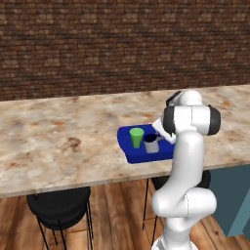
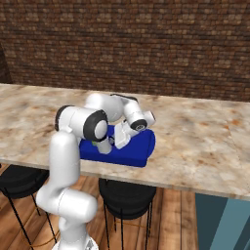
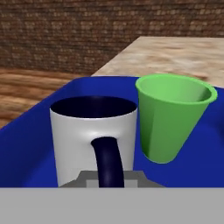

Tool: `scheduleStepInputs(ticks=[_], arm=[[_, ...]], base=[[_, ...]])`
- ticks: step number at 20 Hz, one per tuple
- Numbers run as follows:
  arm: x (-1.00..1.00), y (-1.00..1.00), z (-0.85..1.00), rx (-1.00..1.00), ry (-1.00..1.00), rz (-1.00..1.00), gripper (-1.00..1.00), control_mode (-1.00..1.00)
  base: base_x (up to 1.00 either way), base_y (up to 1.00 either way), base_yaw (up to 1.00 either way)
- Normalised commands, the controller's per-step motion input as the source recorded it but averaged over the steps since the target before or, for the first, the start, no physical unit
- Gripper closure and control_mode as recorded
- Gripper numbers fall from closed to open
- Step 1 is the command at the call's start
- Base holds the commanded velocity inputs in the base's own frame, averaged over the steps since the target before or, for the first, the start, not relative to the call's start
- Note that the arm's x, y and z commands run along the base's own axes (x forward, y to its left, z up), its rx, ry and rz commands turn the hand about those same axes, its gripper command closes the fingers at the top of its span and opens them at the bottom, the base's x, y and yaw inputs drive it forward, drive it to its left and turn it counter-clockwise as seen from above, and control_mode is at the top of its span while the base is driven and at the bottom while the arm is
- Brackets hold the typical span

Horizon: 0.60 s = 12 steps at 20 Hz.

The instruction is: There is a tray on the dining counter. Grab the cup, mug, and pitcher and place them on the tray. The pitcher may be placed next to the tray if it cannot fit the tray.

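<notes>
Blue tray [image 1: 131,155]: flat, low-rimmed, lying on the beige marble bench [image 1: 58,136] near its front edge, in front of a brick wall [image 1: 97,44].

Green cup [image 1: 136,137]: handleless tumbler, upright on the tray, toward its left side in the left base view.

Grey mug [image 1: 151,143]: upright on the tray, just beside the cup on its right in the left base view; dark handle turned toward the arm. Whether cup and mug touch cannot be told.

White arm [image 1: 188,161]: bent over the tray from the bench's near side. Two black stools [image 1: 61,207] stand under the bench on a wooden floor [image 1: 117,215].

Differences between views:
- The left base view shows cup and mug clear of the arm, with the hand just behind the mug.
- The right base view has the arm's elbow and forearm covering most of the tray [image 2: 139,149]; the mug shows, but of the cup no more than a sliver of green beside the wrist can be made out.
- The hand view comes in close: mug [image 3: 76,140] at left with its dark inside and navy handle facing the camera, cup [image 3: 173,118] at right, the tray's blue floor [image 3: 26,148] around both.

Pincer: its fingertips cannot be made out in any view, so whether it is wide, narrow or gripping the mug cannot be told.

Markings: no brand, label or lettering can be read on any item.
</notes>
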Motion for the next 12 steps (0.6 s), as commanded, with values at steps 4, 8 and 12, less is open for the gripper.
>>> scheduleStepInputs(ticks=[4, 8, 12], arm=[[0.11, -0.07, -0.11, 0.0, 0.0, 0.02, 1.0, -1.0], [0.06, 0.0, -0.01, 0.0, 0.0, 0.0, 1.0, -1.0], [0.03, 0.0, -0.03, 0.0, 0.0, 0.0, 1.0, -1.0]], base=[[0.0, 0.0, 0.0], [0.0, 0.0, 0.0], [0.0, 0.0, 0.0]])
